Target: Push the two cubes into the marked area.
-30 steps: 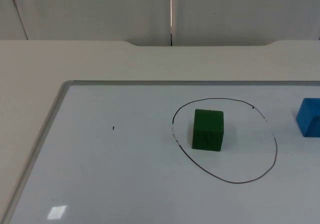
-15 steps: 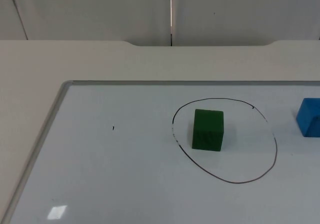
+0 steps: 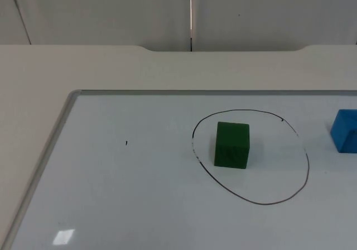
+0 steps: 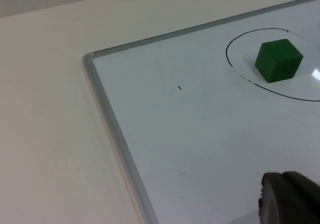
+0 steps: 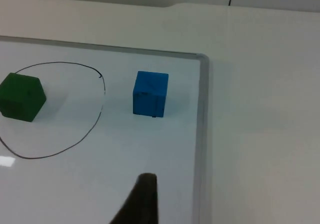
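Observation:
A green cube (image 3: 232, 144) stands inside the black hand-drawn ring (image 3: 262, 203) on the whiteboard, close to the ring's left side. A blue cube (image 3: 346, 130) sits outside the ring, to its right, at the picture's edge. In the left wrist view the green cube (image 4: 278, 60) lies far ahead of my left gripper (image 4: 290, 200), which hovers over the board's left half. In the right wrist view the blue cube (image 5: 150, 93) stands a short way ahead of my right gripper (image 5: 143, 199), beside the ring (image 5: 95, 121) with the green cube (image 5: 21, 96) in it.
The whiteboard (image 3: 128, 194) lies flat on the beige table (image 3: 33, 94), with a raised metal frame (image 3: 50, 144) along its left and far edges. Its right frame (image 5: 201, 134) runs close beside the blue cube. A grey partition wall (image 3: 111, 10) closes the back.

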Controlling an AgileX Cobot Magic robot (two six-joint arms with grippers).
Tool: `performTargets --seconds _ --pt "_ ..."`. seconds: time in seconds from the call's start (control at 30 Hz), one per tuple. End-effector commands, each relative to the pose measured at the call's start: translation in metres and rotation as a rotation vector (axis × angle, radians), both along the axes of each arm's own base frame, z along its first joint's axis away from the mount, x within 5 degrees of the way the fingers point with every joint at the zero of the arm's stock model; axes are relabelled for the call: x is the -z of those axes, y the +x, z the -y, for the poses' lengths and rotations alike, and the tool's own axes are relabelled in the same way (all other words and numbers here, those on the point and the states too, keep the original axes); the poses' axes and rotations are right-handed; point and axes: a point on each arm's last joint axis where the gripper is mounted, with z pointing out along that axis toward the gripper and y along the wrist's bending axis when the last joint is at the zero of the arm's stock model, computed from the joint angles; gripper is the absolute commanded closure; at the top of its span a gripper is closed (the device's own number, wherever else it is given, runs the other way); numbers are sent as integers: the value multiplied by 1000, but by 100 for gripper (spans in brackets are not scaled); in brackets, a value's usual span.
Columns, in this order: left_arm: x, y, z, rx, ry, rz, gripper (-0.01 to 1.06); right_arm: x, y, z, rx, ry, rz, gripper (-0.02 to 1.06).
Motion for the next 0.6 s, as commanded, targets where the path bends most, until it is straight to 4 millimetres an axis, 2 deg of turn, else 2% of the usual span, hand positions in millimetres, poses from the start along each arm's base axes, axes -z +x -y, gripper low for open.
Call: performTargets --seconds 0.0,0.1,0.13,0.17,0.23,0.37,0.47,0.57 --pt "1 1 0 -10 -3 7 105 0 0 3 37 2 13 28" --pt "1 1 0 -10 -3 7 105 -2 0 9 118 16 30 61" --pt "1 1 0 -10 -3 7 105 -2 0 9 118 16 30 61" --pt "1 1 0 -10 -3 7 105 -4 -1 10 132 7 45 68" --pt "1 1 0 -10 -3 7 105 -10 -1 11 137 -7 81 75" --pt "1 1 0 -10 -3 7 105 -20 -1 10 125 5 148 84" --pt "1 1 0 -10 -3 7 105 -27 6 9 125 21 135 84" --pt "1 1 0 -10 -3 7 105 -36 23 8 136 33 64 84"
